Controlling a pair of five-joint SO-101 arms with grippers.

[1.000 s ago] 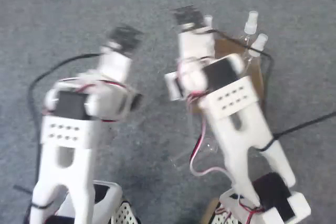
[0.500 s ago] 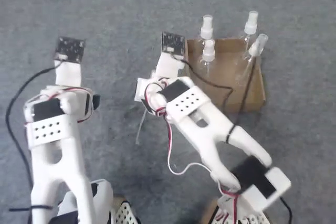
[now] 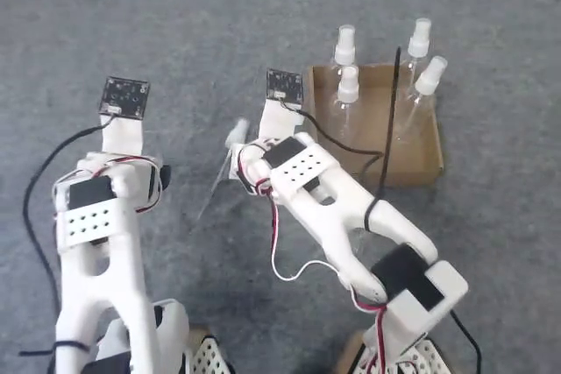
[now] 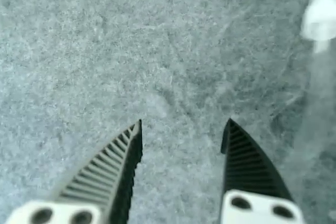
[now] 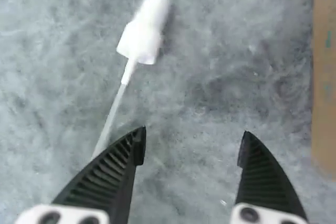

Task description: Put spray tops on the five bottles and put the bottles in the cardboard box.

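- The table [image 3: 491, 243] is covered in grey, felt-like carpet with a fuzzy, mottled nap.
- 2 white plastic arms stand side by side, each with a hole-dotted plate and looped red and white wires. The left arm [image 3: 96, 216] is over bare carpet, and the right arm [image 3: 342, 208] is angled past the box to the carpet on its left.
- The cardboard box [image 3: 416, 166] is a shallow, brown, open-topped rectangle just beside the right arm's wrist.
- 4 clear bottles [image 3: 349, 87] with white spray tops fitted show at the box. The 2 nearer ones stand inside it, 1 of them leaning. The 2 farther ones rise past the far wall, and I cannot tell whether their bases are inside.
- The left gripper [image 4: 184, 127] hangs over the carpet with its jaws spread wide and nothing between them. Its fingers [image 4: 123, 166] are black, tapered and ridged on the inner faces.
- The right gripper [image 5: 193, 134] is likewise spread apart and holds nothing, with the box's edge off to one side.
- 1 loose spray top [image 5: 143, 32] lies flat on the carpet between the arms, apart from the box. It has a stubby white head, and its thin translucent tube runs toward 1 finger of the right gripper.
- A black cable [image 3: 386, 155] runs across the box between the bottles and over its near wall.
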